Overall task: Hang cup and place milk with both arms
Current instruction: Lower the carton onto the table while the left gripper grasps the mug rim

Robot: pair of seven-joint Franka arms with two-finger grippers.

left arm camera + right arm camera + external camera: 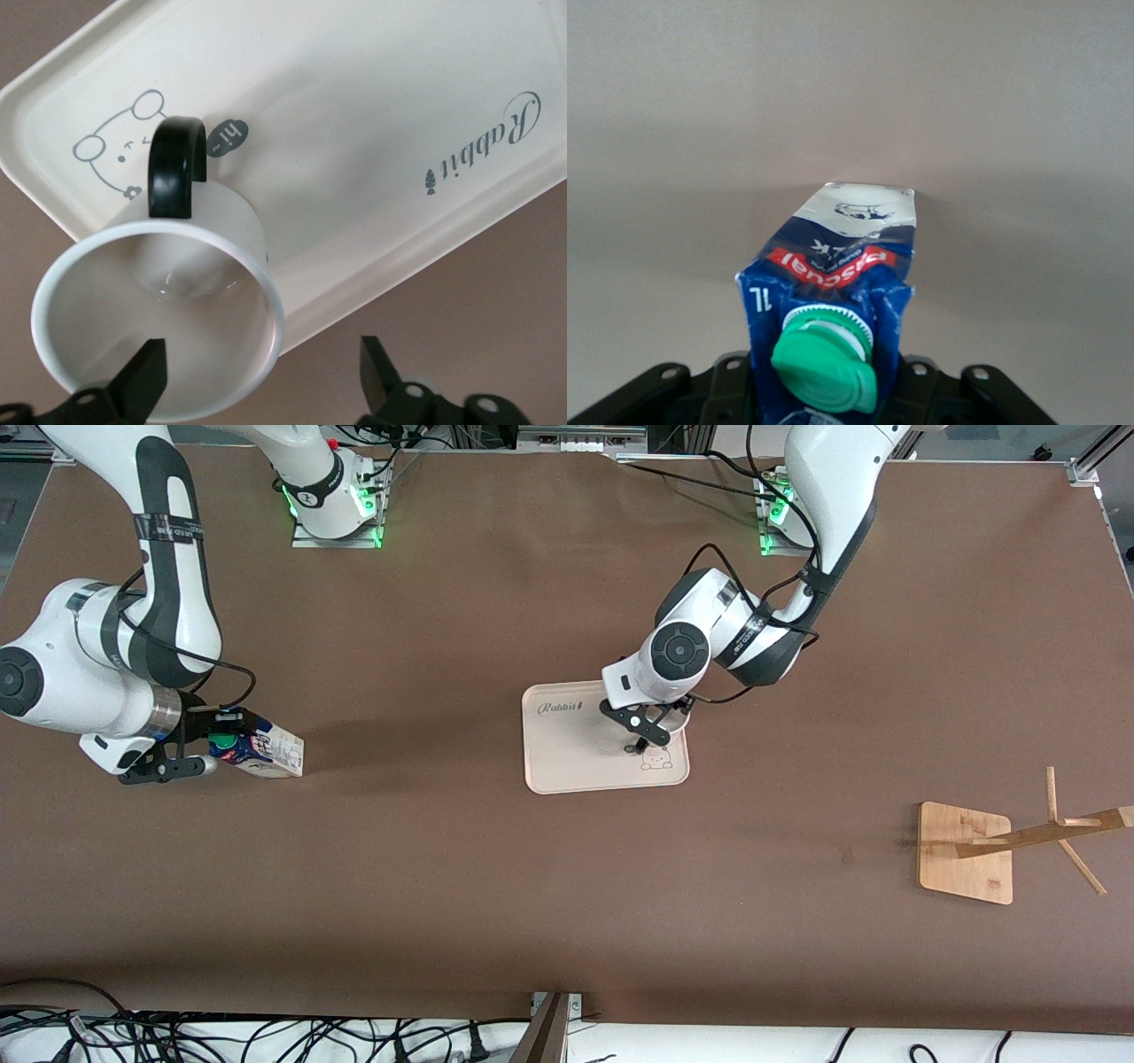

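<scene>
My right pincer (190, 751) is closed on the milk (261, 749) at its cap end; the carton stands upright at the right arm's end of the worktop (443, 868). My left pincer (651, 731) is spread around the cup's (168, 310) rim, one finger (142, 376) inside. The cup stands on the tray (567, 766) mid-worktop. The wooden rack (970, 850) stands toward the left arm's end.

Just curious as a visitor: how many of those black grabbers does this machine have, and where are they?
2. The left gripper is over the cream tray, its fingers straddling the white cup's rim. The right gripper holds the milk carton at the right arm's end of the table.
</scene>
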